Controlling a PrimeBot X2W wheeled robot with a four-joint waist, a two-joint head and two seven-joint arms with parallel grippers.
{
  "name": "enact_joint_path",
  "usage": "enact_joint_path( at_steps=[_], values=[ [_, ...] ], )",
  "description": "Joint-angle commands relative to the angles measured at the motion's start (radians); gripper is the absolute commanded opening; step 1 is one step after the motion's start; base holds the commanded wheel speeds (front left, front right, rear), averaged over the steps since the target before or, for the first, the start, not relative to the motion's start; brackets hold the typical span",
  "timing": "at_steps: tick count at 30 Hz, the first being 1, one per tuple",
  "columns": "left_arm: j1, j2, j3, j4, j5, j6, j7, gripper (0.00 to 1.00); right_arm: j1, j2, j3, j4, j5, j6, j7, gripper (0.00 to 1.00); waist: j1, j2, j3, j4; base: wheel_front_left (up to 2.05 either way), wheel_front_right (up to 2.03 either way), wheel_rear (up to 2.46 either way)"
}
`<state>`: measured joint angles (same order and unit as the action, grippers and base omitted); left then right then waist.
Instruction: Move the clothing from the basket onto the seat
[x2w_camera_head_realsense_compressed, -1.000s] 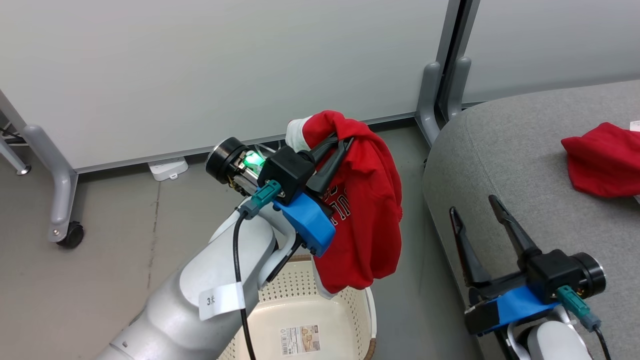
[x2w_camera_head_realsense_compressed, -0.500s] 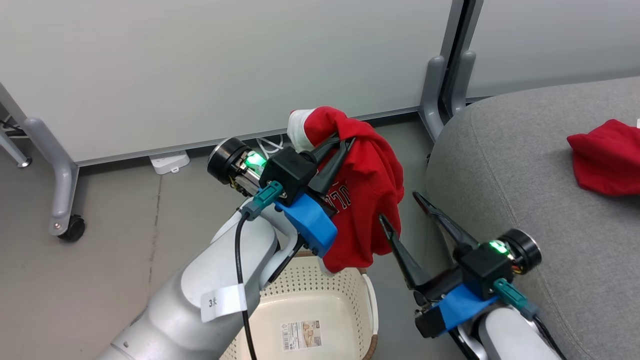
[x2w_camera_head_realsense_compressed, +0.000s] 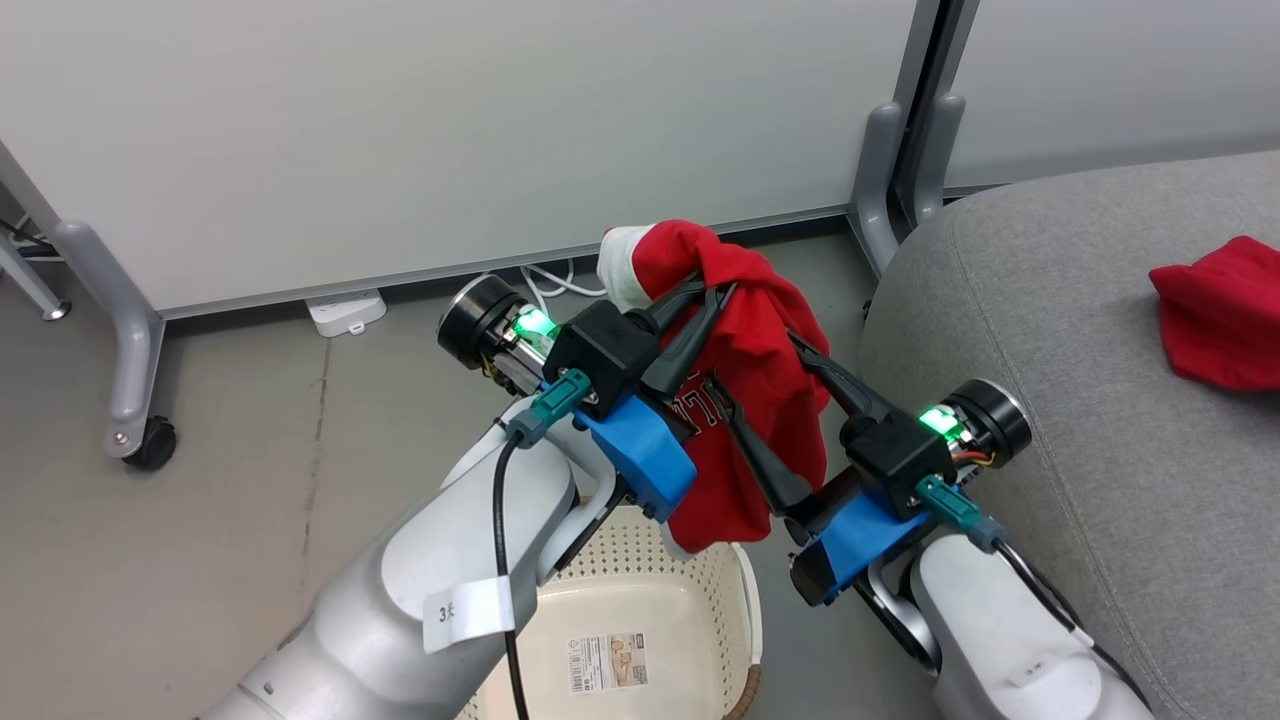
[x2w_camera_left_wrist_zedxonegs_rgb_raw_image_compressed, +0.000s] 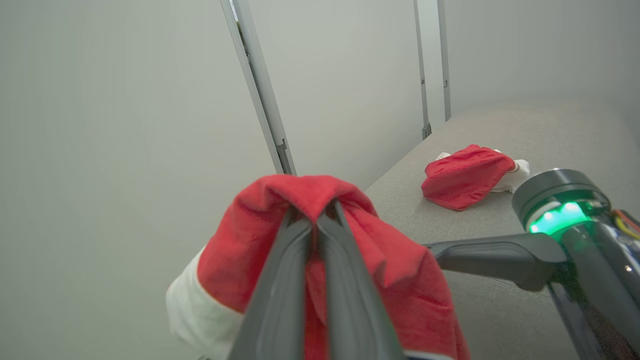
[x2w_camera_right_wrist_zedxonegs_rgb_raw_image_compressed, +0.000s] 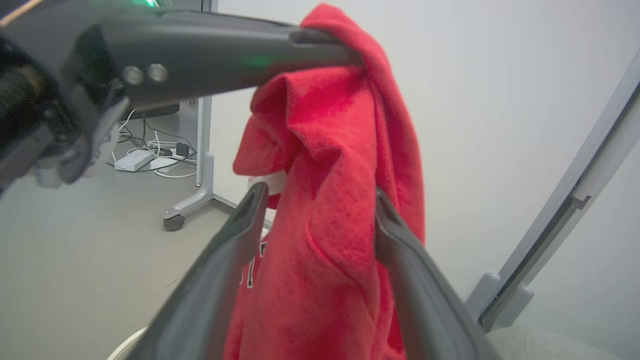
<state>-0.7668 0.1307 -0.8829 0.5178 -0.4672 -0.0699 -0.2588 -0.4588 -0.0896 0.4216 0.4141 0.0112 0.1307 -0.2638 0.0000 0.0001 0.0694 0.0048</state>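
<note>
Progress: about halfway. The plain garment (x2w_camera_head_realsense_compressed: 1215, 315) lies on the seat (x2w_camera_head_realsense_compressed: 1050, 300), well in from the front edge, so that one is done. The lettered garment (x2w_camera_head_realsense_compressed: 760, 420) is out of the basket (x2w_camera_head_realsense_compressed: 690, 570) but not on the seat. It hangs in the air over the basket's far rim, just beside the seat's rounded corner, with its hem near the rim. No clothing in the part of the basket that's visible, just a sticker label on the bottom. Left to do: carry the lettered garment sideways over the cushion and let go.

Left end effector (x2w_camera_head_realsense_compressed: 712, 292): fingers pressed together, pinching a bunched fold at the top of the lettered garment, white cuff sticking out beside the tips. The rest drapes down, lettering partly showing. The pale forearm rises from the lower left of the head view, wrist raised above the basket, fingers pointing up and toward the seat.

Right end effector (x2w_camera_head_realsense_compressed: 752, 360): fingers spread wide and straddling the hanging cloth lower down. In the right wrist view the fabric falls between them but isn't clamped. The arm comes up from the lower right, fingers angled up toward the left one. It looks set for a second grip or a handover, judging by the pose.
</note>
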Motion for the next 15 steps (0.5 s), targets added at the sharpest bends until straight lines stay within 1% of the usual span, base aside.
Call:
enact_joint_path(
  at_steps=[1,4,5,6,7,15],
  values=[
    [-0.017,0.001,0.0,-0.003,0.001,0.001,-0.005,0.0,-0.023,0.005,-0.001,0.012,-0.004,0.0,-0.001,1.0,0.0,-0.0001,0.001,0.001,0.0,0.0,0.0],
    [-0.016,-0.001,-0.005,-0.003,0.001,-0.001,-0.005,0.0,-0.046,0.012,-0.009,0.044,-0.01,0.0,-0.001,1.0,0.0,-0.0001,0.003,0.002,0.0,0.0,0.0],
    [-0.016,-0.001,-0.005,-0.003,0.0,-0.001,-0.006,0.0,-0.052,0.015,-0.013,0.056,-0.01,0.0,-0.001,0.89,0.0,-0.0001,0.003,0.001,0.0,0.0,0.0],
    [-0.017,-0.001,-0.006,-0.003,0.001,-0.002,-0.005,0.0,-0.058,0.017,-0.015,0.066,-0.01,0.0,-0.001,0.19,0.0,-0.0001,0.004,0.001,0.0,0.0,0.0],
    [-0.018,-0.002,-0.007,-0.002,0.001,-0.002,-0.005,0.0,-0.063,0.02,-0.015,0.075,-0.009,0.0,-0.001,0.0,0.0,-0.0001,0.004,0.001,0.0,0.0,0.0],
    [-0.019,-0.003,-0.01,0.003,-0.002,-0.001,-0.006,0.0,-0.08,0.029,-0.016,0.099,-0.011,0.0,-0.001,0.0,0.0,-0.0001,0.002,0.002,0.0,0.0,0.0]
  ],
)
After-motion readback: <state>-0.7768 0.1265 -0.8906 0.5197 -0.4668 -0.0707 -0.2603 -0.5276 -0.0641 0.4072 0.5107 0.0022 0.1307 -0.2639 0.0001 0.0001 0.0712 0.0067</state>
